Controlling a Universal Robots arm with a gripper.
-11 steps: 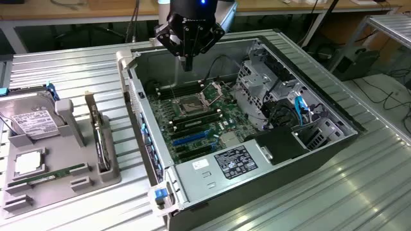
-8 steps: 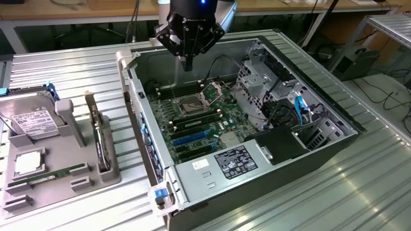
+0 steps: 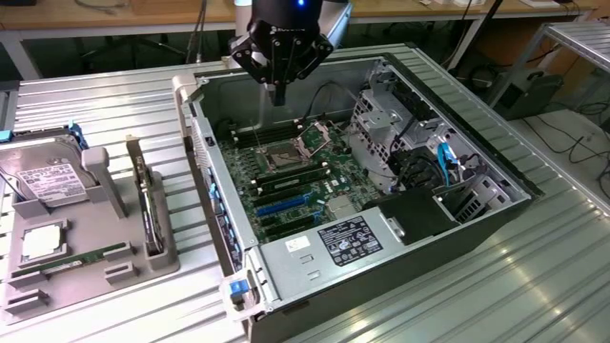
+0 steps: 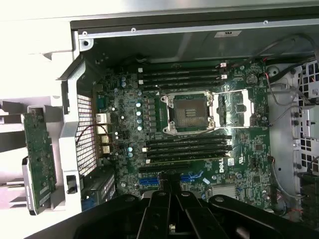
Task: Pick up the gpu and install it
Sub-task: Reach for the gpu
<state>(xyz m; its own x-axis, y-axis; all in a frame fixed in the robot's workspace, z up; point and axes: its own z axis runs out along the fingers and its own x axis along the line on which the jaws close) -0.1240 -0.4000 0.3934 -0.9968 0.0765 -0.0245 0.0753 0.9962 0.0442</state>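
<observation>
The pincer [image 3: 278, 98] is seen hanging above the far end of an open computer case [image 3: 296, 264], which is laid on its side on a ribbed metal worktop [image 3: 114, 107]. Its fingers are drawn together into one narrow dark stub, and nothing is held between them. In the wrist view the pincer [image 4: 168, 185] is seen from behind, its black links meeting at the middle, with the motherboard [image 4: 199, 124] spread out beneath it. The open CPU socket [image 4: 189, 112] is framed by rows of dark memory slots, and blue expansion slots [image 4: 192, 177] are seen close to the fingertips.

The gpu [image 3: 145, 200] is not in the case. It is stood on its long edge in a slot of a grey holder tray [image 3: 91, 286], which is set on the worktop at the exterior view's left of the case, just beside the case's wall. In the wrist view the gpu [image 4: 39, 154] is shown as a green board outside the case's perforated rear panel. The pincer is kept well apart from it.

On the same tray a hard drive [image 3: 43, 179] with a white label is propped at the far end, a square processor chip [image 3: 40, 243] is laid flat, and a green memory stick [image 3: 81, 259] is set in a groove nearer the camera.
</observation>
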